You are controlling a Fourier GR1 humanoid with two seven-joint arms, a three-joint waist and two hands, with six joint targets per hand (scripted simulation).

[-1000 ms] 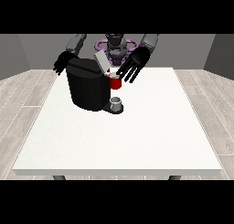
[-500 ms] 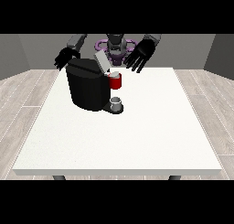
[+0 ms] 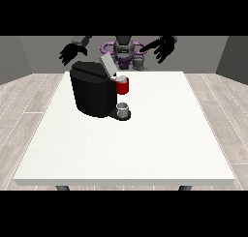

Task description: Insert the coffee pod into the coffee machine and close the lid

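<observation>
The black coffee machine [image 3: 96, 93] stands on the white table [image 3: 145, 144], left of the middle. Its grey lid [image 3: 107, 66] is tilted up. A red thing at the machine [image 3: 123, 87] sits at its front, above a grey cup [image 3: 124, 110] on the machine's base. The hand at the view's right [image 3: 162, 47] hangs high over the table's far edge with its fingers spread, well away from the machine. Behind the machine's top, the hand at the view's left [image 3: 71, 51] is raised with relaxed fingers and holds nothing. A small grey thing [image 3: 139, 62] shows at the far edge by the robot's body.
The robot's torso [image 3: 124, 52] stands behind the table's far edge. Wide bare tabletop stretches right of the machine and towards the near edge [image 3: 126, 182].
The hand at the view's right has drawn back from the red thing, going up and to the right. The hand at the view's left rose slightly.
</observation>
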